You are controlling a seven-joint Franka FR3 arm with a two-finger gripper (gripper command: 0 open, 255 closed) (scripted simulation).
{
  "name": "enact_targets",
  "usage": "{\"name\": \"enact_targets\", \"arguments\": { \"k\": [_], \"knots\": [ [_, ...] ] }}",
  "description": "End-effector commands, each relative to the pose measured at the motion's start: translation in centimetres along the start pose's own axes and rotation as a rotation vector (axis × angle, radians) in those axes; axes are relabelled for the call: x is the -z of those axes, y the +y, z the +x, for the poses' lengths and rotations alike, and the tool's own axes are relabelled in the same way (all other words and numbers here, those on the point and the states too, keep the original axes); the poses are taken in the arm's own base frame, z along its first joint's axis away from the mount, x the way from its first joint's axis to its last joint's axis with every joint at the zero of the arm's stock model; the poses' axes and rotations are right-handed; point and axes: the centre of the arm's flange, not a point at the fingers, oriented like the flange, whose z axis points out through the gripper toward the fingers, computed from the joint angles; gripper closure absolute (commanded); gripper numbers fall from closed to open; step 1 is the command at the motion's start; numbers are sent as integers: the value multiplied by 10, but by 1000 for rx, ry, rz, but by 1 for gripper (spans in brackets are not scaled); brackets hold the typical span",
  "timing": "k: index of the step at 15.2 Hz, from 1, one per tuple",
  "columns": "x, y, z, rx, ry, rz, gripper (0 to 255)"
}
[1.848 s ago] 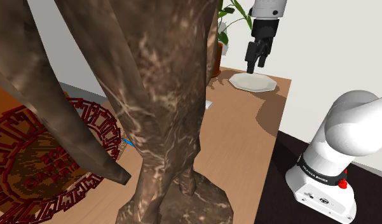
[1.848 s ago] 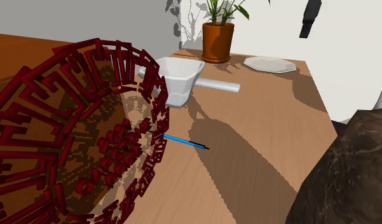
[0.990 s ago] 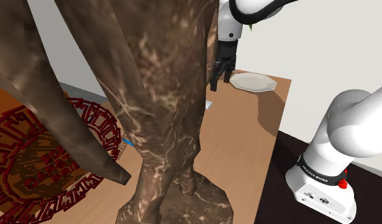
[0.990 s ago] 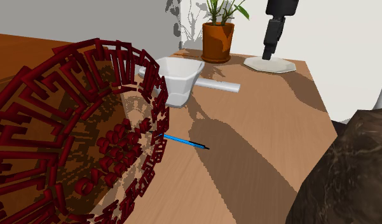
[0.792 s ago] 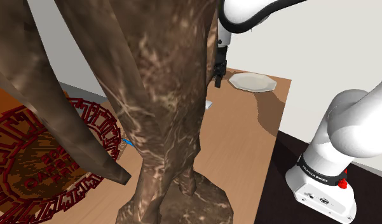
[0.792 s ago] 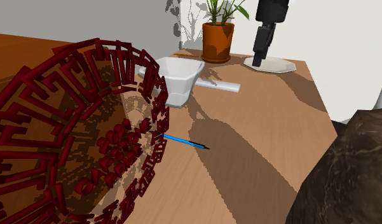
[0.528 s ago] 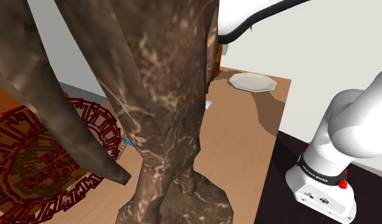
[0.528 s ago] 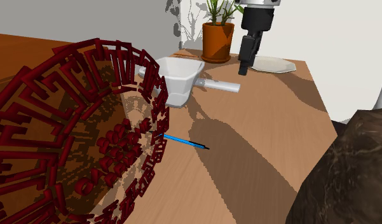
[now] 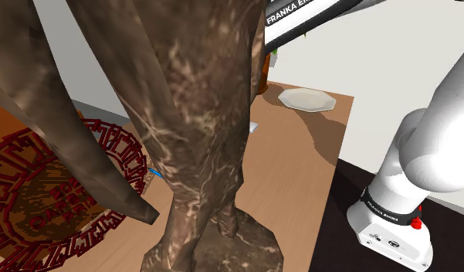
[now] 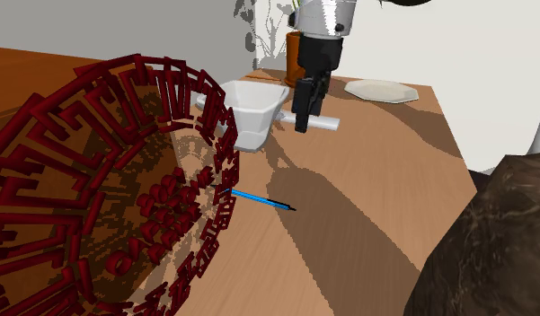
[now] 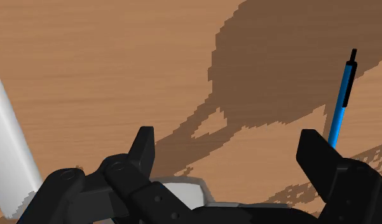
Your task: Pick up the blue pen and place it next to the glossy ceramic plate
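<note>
The pen (image 10: 261, 200) is bright blue with a black tip. The table (image 10: 376, 188) is warm brown, streaked with fine wood grain and darker shadow patches. A bowl (image 10: 97, 179) is deep red, cut in a maze-like fretwork pattern. A statue (image 9: 199, 116) is dark brown with pale marbled veins. The plate (image 10: 382, 90) and scoop (image 10: 254, 108) are off-white. A pot (image 10: 308, 56) is orange-brown, its leaves (image 10: 317, 13) green. The gripper (image 10: 301, 124) is all black and the arm (image 9: 438, 154) is white.

Wooden table (image 10: 376, 171) bears blue pen (image 10: 259, 200), plate (image 10: 382, 90), scoop (image 10: 250, 112).
</note>
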Motion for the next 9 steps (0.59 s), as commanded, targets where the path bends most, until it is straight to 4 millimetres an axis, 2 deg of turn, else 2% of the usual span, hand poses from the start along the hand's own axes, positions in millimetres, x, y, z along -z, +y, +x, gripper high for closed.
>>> {"name": "enact_targets", "arguments": {
  "k": [1, 9],
  "knots": [
    [-11, -23, 15, 9, 6, 1, 0],
    [-49, -106, 66, 48, 30, -1, 0]
  ]
}}
